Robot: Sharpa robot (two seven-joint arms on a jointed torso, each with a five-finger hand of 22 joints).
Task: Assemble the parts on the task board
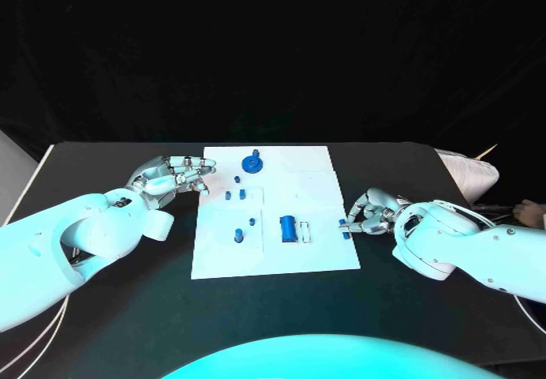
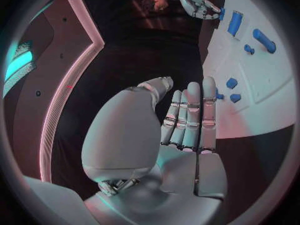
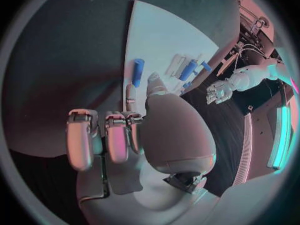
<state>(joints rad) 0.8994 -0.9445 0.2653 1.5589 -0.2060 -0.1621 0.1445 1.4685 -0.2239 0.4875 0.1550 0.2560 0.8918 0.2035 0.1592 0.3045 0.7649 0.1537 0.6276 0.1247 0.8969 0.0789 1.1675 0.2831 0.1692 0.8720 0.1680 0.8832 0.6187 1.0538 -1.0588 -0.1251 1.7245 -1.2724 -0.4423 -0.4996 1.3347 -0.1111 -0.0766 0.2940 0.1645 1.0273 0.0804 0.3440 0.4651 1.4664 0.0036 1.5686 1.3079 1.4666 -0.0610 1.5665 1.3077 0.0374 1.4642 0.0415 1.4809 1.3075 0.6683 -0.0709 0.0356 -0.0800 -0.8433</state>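
Task board (image 1: pixel 273 237) flanked: left robot hand (image 1: pixel 173 177) open, right robot hand (image 1: pixel 366 213) curled.

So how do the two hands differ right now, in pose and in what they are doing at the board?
The left hand lies open beside the task board at its far left edge, fingers extended and holding nothing; the right hand has its fingers curled in, pinching a small blue part at the board's right edge. The left hand is farther from the robot than the right. Both are silver, at the board's sides.
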